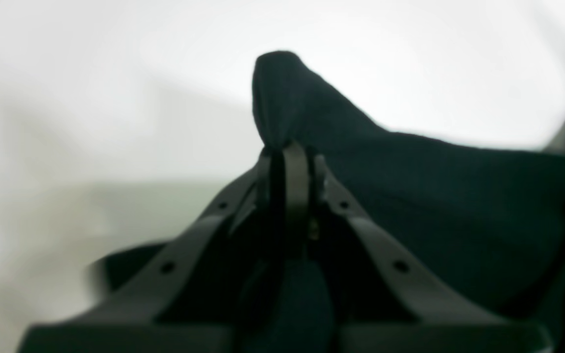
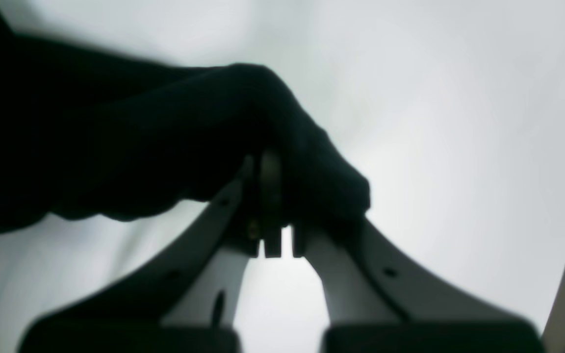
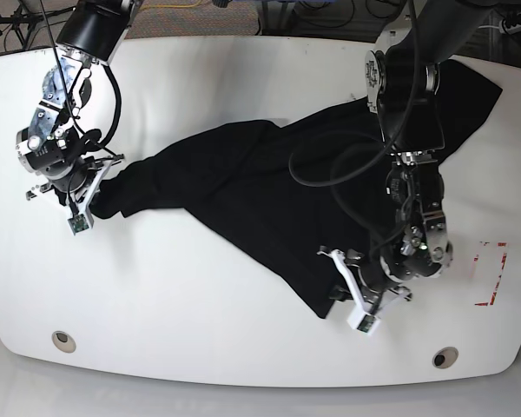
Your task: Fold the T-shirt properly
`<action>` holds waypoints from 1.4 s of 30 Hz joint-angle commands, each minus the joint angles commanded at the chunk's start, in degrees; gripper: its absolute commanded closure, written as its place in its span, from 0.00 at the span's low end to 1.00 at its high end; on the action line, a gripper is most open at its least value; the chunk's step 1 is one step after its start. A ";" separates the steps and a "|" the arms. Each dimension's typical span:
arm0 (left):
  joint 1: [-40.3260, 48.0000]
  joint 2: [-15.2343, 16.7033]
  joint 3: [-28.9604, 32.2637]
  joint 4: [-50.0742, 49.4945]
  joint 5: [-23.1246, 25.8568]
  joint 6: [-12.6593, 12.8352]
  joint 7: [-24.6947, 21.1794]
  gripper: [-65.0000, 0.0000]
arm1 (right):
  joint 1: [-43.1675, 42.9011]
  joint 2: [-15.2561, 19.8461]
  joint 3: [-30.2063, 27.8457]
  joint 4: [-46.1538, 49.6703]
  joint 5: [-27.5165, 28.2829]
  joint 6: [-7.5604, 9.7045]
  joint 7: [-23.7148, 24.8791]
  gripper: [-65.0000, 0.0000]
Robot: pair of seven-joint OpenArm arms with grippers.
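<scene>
On the white table (image 3: 200, 295) the T-shirt (image 3: 269, 187) lies crumpled and stretched in a long diagonal band, from the base view's left-middle up toward its upper right corner, where one part reaches nearly to the table edge behind the left arm (image 3: 408, 95). No print is visible; only plain black cloth shows. Left gripper (image 3: 346, 294) sits at the shirt's lower hem, near the front edge of the table on the base view's right; its wrist view shows the fingers (image 1: 292, 171) pressed together with a peak of black fabric (image 1: 410, 196) rising just above the tips, so it is clamped onto the cloth. Right gripper (image 3: 94, 195) is at the far left end of the band, low over the table, with a bunched fold of shirt at its tips. Its wrist view shows the fingers (image 2: 270, 196) drawn close, a narrow slit of light lower down between them, and dark cloth (image 2: 140, 147) draped over and around the tips: pinched on the fabric. Both wrist views are blurred. A red corner mark (image 3: 493, 274) sits on the table to the right of the left arm. Two round holes (image 3: 62, 339) show near the front edge.
</scene>
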 joint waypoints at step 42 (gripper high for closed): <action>-34.81 -9.14 -5.98 18.02 0.09 1.93 13.71 1.00 | 42.73 9.14 -15.38 -1.58 0.00 0.00 -0.26 1.00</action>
